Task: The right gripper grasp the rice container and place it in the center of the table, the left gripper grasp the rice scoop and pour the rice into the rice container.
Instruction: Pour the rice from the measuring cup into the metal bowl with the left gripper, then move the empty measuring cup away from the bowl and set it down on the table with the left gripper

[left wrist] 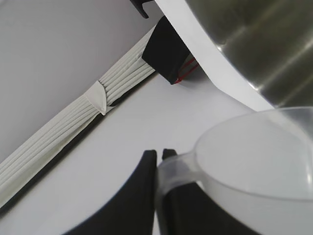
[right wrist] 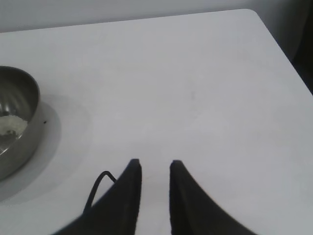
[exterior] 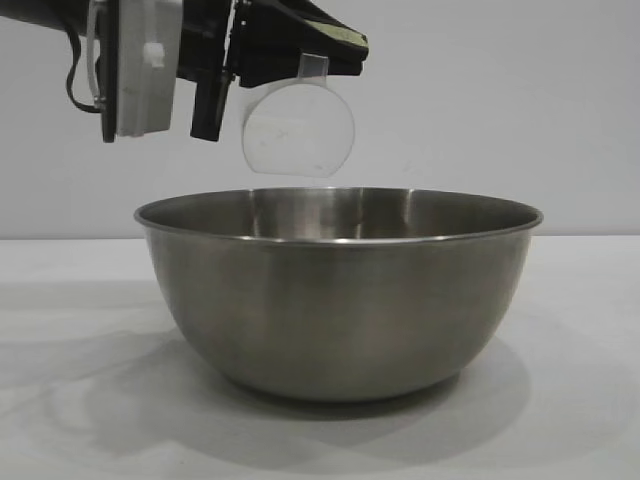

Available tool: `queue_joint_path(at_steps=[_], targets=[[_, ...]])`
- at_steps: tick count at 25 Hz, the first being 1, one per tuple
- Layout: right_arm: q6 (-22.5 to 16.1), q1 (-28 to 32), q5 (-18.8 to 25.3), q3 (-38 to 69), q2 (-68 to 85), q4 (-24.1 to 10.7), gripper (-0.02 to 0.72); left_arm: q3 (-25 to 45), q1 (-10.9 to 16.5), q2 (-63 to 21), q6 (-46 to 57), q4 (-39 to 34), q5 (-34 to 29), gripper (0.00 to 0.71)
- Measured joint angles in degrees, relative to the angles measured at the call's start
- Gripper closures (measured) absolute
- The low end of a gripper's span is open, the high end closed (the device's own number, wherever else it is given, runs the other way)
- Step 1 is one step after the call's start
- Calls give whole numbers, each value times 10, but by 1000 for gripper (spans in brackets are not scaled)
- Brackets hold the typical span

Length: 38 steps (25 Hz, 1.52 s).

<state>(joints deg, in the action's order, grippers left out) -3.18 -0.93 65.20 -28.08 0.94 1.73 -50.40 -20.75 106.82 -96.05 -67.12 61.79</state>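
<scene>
While the rice container (exterior: 338, 295) stands upright on the table (exterior: 580, 350), you have the following to log. Left gripper (exterior: 300, 55): above the container's rim, fingers (left wrist: 142, 196) clamped on the loop handle of the rice scoop (exterior: 298, 130). Rice scoop: tipped on its side over the bowl, clear of the rim, looking empty. Rice (right wrist: 12, 126): a small white heap lying inside the container. Right gripper (right wrist: 154, 169): hanging over bare table, well apart from the container, fingers slightly parted and holding nothing.
</scene>
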Motion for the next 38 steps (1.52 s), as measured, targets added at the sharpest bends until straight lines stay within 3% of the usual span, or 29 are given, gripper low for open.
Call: queue_joint_path(at_steps=[7,10,17,22,27,32,38], targets=[[-1,0,0,0,0,0,563,0,0,0,12,1,0,710],[-1,0,0,0,0,0,563,0,0,0,149,35,10,710],[-2,0,0,0,0,0,563,0,-1,0,586,280,33,710],[-2,0,0,0,0,0,563,4,-1,0,788,473,33,710],[-2,0,0,0,0,0,563,17,0,0,826,641,-6,710],[-2,0,0,0,0,0,563,46,17,2,853,678,-29,710],[-2,0,0,0,0,4,563,127,52,25,885,692,-2,710]])
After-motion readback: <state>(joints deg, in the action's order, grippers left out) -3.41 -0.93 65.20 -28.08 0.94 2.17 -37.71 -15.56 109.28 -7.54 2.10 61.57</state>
